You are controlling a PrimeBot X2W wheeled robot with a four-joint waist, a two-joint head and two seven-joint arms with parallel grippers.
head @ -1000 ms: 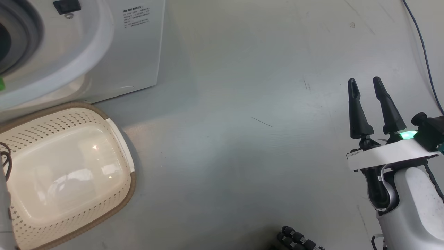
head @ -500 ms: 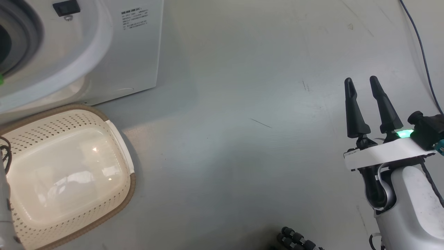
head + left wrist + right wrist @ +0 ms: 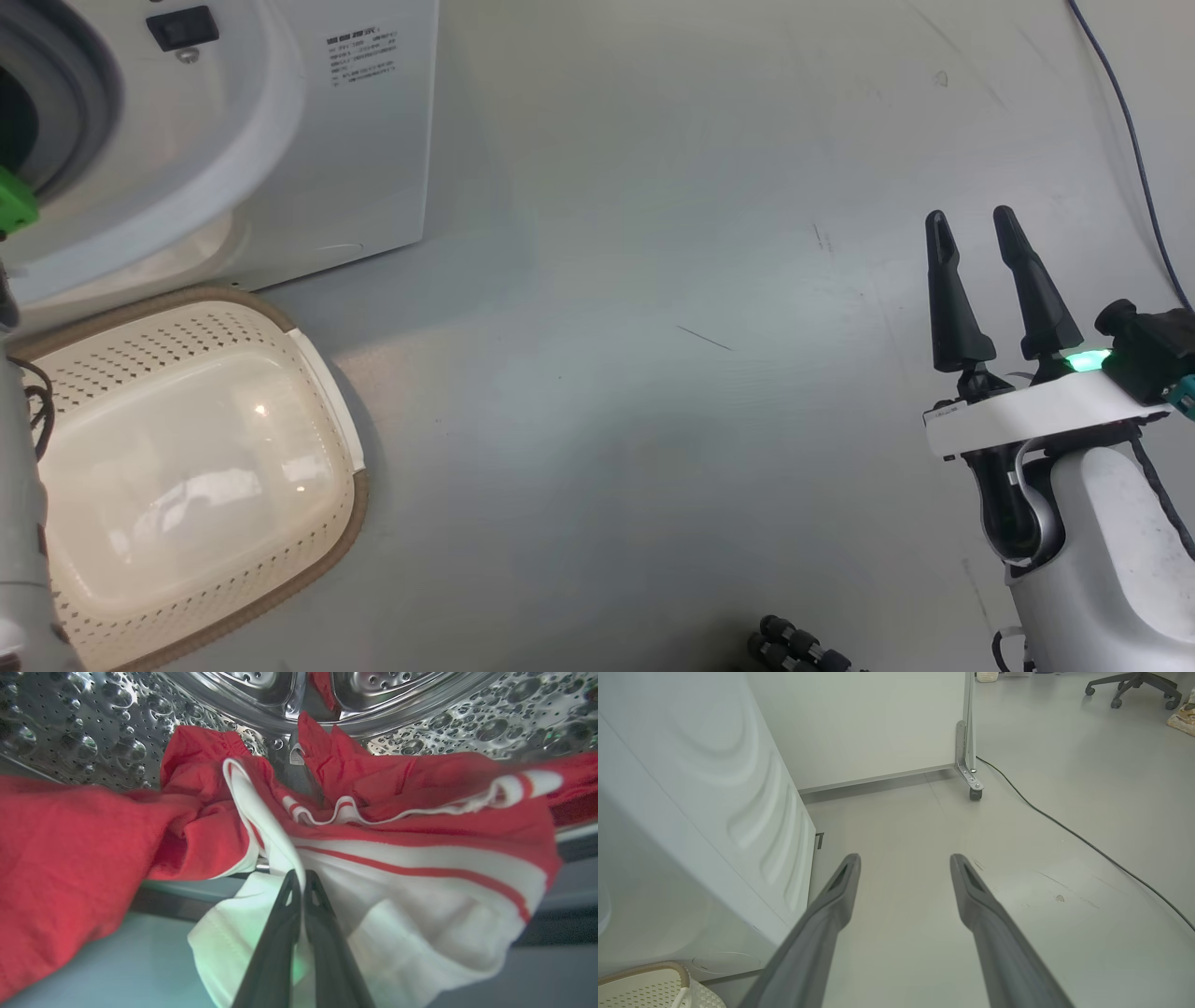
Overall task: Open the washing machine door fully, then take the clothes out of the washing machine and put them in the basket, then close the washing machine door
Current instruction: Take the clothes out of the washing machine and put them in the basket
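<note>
In the left wrist view the left tool [image 3: 299,879] has its two dark fingers pressed together on a white fold of the bright red fabric clothes with white panels and striped trim [image 3: 411,826], at the lower centre of the frame. The garments spill from the perforated steel drum [image 3: 70,732] over the lower lip of the opening, with the red bulk at the left and the white panel at the right. The pinch takes only a thin fold, so I judge the pull-out should be slow, drawn outward and slightly up to clear the lip, watching that the cloth neither slips from the fingers nor snags. In the head view the big white front-loading washing machine [image 3: 355,159] stands at the upper left. The cream perforated plastic basket with a brown rim [image 3: 358,504] sits just below it at the lower left, so the carry looks short and downward. The right tool [image 3: 971,219] hangs at the right of the frame, fingers apart, holding nothing, well away from that path.
</note>
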